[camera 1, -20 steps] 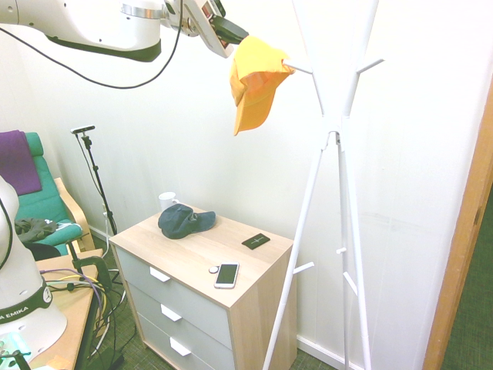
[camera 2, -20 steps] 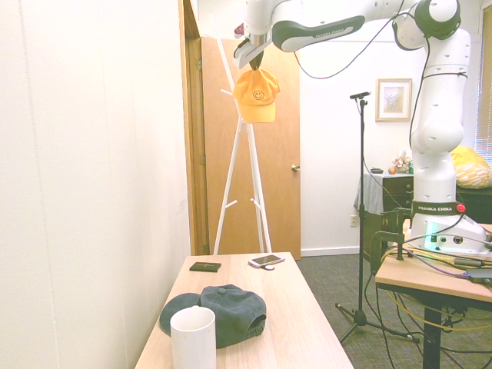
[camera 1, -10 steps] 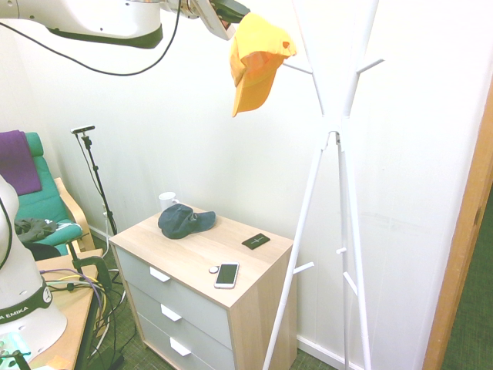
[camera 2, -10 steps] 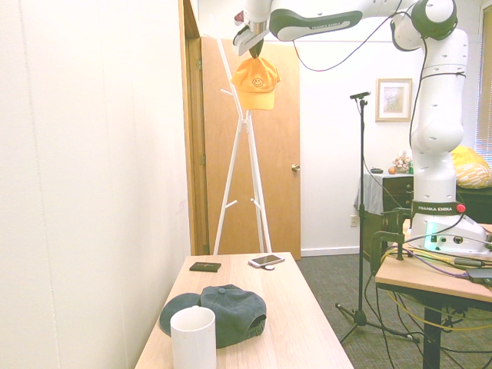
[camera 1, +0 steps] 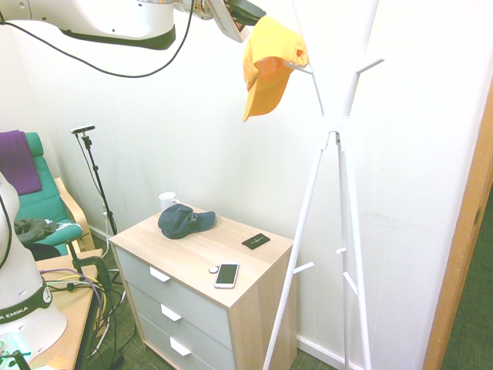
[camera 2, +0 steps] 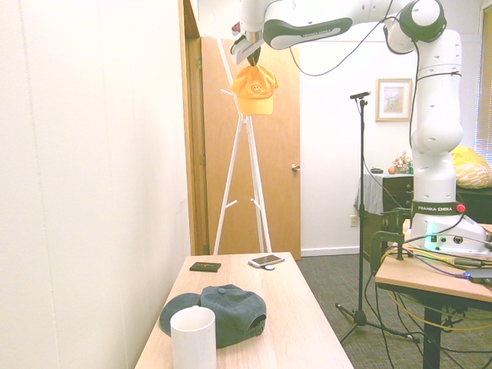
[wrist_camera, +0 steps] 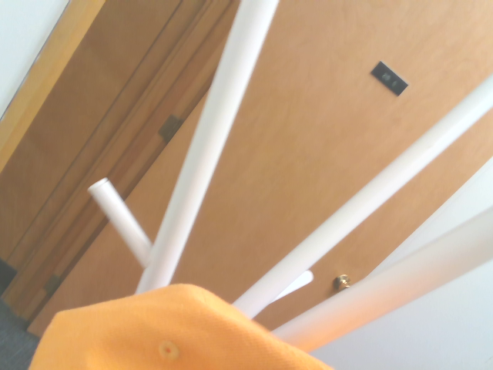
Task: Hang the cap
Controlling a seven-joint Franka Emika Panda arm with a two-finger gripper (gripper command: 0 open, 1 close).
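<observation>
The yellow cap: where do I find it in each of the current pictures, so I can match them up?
First exterior view: top, right of centre, under the gripper, beside the coat stand.
Second exterior view: upper middle, smiley face showing, the cap in front of the stand.
Wrist view: bottom edge, left of centre, cut off by the frame.
Shared landmark: the white coat stand, which shows in all three.

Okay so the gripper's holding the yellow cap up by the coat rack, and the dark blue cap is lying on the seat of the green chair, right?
Not quite: the dark blue cap lies on the dresser, as the first exterior view shows.
</observation>
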